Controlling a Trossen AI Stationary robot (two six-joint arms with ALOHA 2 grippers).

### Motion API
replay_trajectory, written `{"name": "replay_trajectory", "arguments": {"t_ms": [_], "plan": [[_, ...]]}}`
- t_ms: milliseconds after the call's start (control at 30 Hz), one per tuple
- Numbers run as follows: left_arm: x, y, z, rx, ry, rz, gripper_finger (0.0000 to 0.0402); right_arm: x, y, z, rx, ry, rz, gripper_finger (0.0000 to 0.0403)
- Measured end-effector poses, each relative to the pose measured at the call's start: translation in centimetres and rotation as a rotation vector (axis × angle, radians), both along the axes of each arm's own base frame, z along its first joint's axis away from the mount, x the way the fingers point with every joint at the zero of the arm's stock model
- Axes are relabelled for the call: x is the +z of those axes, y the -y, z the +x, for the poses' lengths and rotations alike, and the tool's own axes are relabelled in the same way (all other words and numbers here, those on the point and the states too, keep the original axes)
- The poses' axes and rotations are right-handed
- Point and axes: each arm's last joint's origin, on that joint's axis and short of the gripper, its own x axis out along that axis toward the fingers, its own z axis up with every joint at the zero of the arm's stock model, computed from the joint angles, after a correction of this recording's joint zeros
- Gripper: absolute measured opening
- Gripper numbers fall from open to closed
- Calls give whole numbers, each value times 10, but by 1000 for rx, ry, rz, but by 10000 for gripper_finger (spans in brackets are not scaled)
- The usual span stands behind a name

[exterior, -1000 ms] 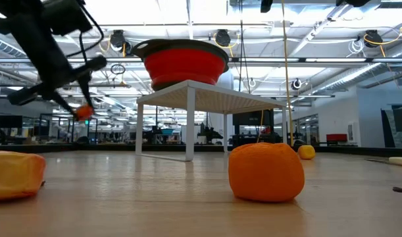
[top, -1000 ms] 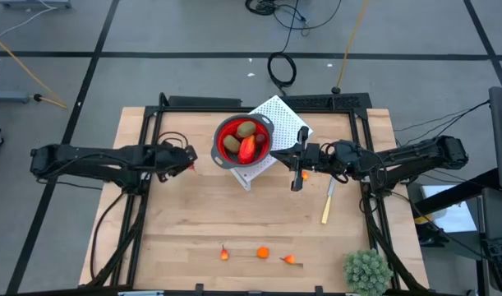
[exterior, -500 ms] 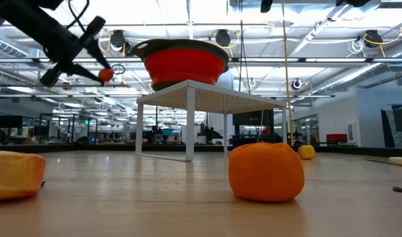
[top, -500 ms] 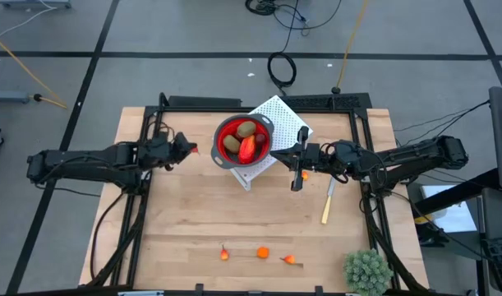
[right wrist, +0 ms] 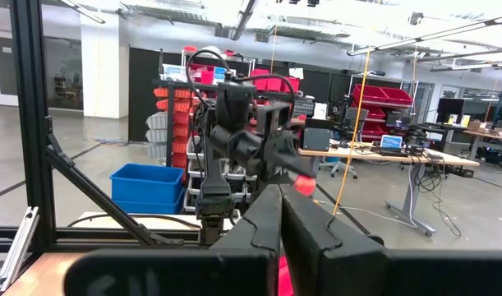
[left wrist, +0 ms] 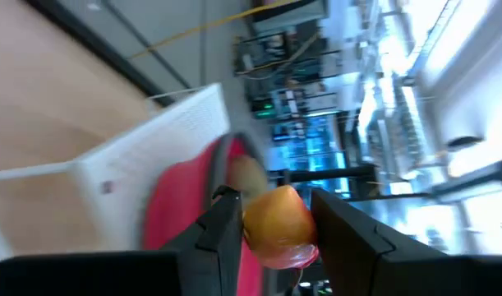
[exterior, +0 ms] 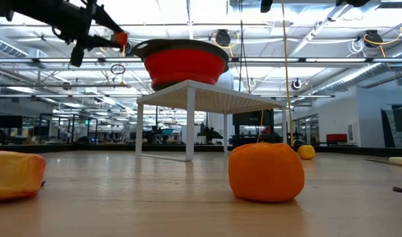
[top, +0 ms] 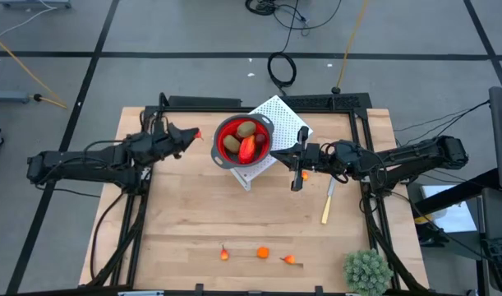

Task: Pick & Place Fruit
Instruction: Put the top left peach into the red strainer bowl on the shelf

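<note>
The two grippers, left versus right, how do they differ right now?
The left gripper is raised beside the red bowl, level with its rim in the low view; the right gripper waits on the bowl's other side. The left is part open, holding a small orange fruit; the right is shut and, seen from above, holds nothing. Both are dark and two-fingered.

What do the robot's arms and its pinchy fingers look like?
Both arms are long, thin and dark, almost black, made of jointed segments with black cables looping along them. The left gripper and the right gripper each end in two dark, flat, angular fingers. No stickers or writing can be made out on them.
</note>
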Motion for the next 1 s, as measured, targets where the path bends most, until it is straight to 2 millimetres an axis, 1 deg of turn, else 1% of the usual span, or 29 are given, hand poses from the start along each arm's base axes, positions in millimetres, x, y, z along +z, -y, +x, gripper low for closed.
{"name": "replay_trajectory", "arguments": {"t_ms": [100,333,467,633,733,1000], "plan": [[7,0,1,-8,21,78,131,0,0,0,0,0,0,0],[20,3,2,-127,-9,376,131,0,0,0,0,0,0,0],[24,6,2,-195,-49,568,131,0,0,0,0,0,0,0],[27,7,3,-230,-91,753,131,0,0,0,0,0,0,0],[30,8,2,-240,-100,840,131,0,0,0,0,0,0,0],[31,9,2,-216,-173,1000,131,0,0,0,0,-1,0,0]]}}
